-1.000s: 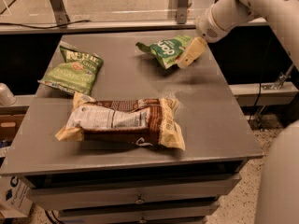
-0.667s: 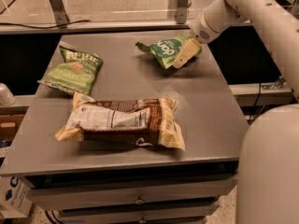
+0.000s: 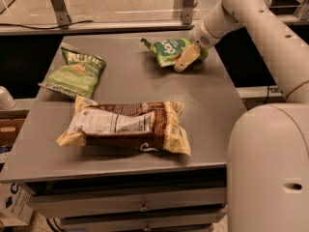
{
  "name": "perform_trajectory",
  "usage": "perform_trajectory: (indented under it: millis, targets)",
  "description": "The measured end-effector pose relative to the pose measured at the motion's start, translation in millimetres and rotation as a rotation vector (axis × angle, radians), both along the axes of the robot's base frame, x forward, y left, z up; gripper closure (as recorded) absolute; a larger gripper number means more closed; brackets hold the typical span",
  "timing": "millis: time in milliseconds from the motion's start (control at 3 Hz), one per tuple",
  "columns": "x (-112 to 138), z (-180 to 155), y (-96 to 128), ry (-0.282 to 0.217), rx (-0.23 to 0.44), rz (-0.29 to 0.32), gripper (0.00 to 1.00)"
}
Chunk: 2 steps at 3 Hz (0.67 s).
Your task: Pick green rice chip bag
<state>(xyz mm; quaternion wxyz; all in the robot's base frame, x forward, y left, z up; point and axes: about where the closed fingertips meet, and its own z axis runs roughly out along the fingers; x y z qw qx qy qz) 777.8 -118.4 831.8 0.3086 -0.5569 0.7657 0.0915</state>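
**Gripper on the green bag at the table's far right**

The green rice chip bag [image 3: 169,50] lies on the far right of the table [image 3: 212,105], crimped end pointing left. The gripper [image 3: 186,59] rests on its right end, probably approaching from that side to clear the yellow-green bag [image 3: 75,74] and brown-and-cream bag [image 3: 128,127]. Whether it has clamped, I cannot tell.

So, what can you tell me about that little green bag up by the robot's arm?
The green rice chip bag is small, puffy and mid-green. It looks like glossy film, with big white rounded lettering and a crimped end pointing left. It lies on the far right part of the grey table. The gripper is at its right end, against it.
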Motion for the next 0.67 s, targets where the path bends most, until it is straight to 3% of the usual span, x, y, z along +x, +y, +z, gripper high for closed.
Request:
perform_trajectory:
  millis: [667]
  targets:
    - [-4.9,-0.6,-12.8,0.015,-0.018,-0.008,0.65]
